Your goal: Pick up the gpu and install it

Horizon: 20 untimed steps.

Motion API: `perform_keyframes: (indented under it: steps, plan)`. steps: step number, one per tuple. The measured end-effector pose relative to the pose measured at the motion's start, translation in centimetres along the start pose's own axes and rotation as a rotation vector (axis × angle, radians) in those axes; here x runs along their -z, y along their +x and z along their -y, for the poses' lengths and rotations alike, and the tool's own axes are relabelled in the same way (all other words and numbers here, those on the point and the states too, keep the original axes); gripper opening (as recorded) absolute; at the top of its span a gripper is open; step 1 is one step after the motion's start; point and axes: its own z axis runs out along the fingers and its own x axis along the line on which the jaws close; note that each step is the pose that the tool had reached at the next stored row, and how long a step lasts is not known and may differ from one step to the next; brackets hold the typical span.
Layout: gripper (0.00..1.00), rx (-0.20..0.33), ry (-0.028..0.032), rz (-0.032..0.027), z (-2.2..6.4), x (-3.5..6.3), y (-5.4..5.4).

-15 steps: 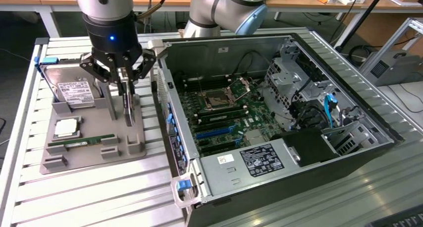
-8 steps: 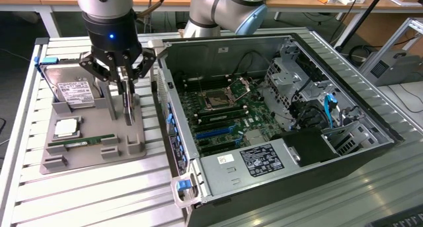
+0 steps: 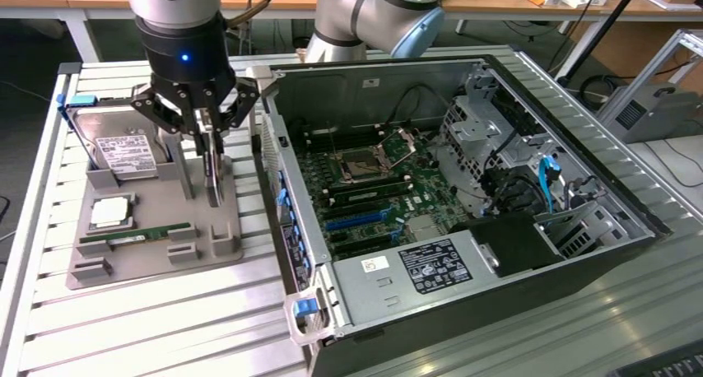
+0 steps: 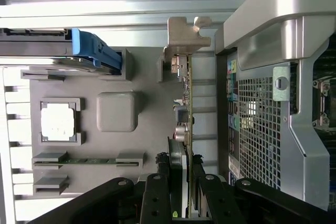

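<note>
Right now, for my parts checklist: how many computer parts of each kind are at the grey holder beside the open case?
hard drive: 1
processor chip: 1
RAM stick: 1
gpu, standing on edge: 1
Total: 4

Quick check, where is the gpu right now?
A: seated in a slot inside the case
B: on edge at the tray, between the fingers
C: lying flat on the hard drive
B: the gpu stands on edge at the tray, outside the case, with the fingers closed on either side of it.
</note>
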Motion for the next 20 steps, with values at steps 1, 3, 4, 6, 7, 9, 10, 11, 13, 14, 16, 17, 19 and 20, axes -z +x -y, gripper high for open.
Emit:
perform_keyframes:
  steps: [1, 3, 4, 6, 7, 9, 10, 11, 13, 14, 16, 17, 19, 20]
  plan:
    - [0.27, 0.000, 0.0000, 0.0000, 0.00, 0.03, 0.00]
    - [0.27, 0.000, 0.0000, 0.0000, 0.00, 0.11, 0.00]
    - [0.27, 0.000, 0.0000, 0.0000, 0.00, 0.19, 0.00]
    - [0.27, 0.000, 0.0000, -0.0001, 0.00, 0.33, -0.01]
    - [0.27, 0.000, 0.0000, 0.0000, 0.00, 0.37, -0.01]
    - [0.27, 0.000, 0.0000, 0.0000, 0.00, 0.48, -0.01]
    - [0.27, 0.000, 0.0000, 0.0000, 0.00, 0.52, -0.01]
    - [0.27, 0.000, 0.0000, 0.0000, 0.00, 0.56, -0.02]
    - [0.27, 0.000, 0.0000, 0.0000, 0.00, 0.64, -0.02]
    - [0.27, 0.000, 0.0000, 0.0000, 0.00, 0.67, -0.02]
    - [0.27, 0.000, -0.0001, 0.0001, 0.00, 0.73, -0.02]
    - [0.27, 0.000, 0.0000, 0.0000, 0.00, 0.77, -0.02]
    - [0.27, 0.000, 0.0000, 0.0000, 0.00, 0.84, -0.02]
    - [0.27, 0.000, 0.0000, 0.0000, 0.00, 0.88, -0.02]
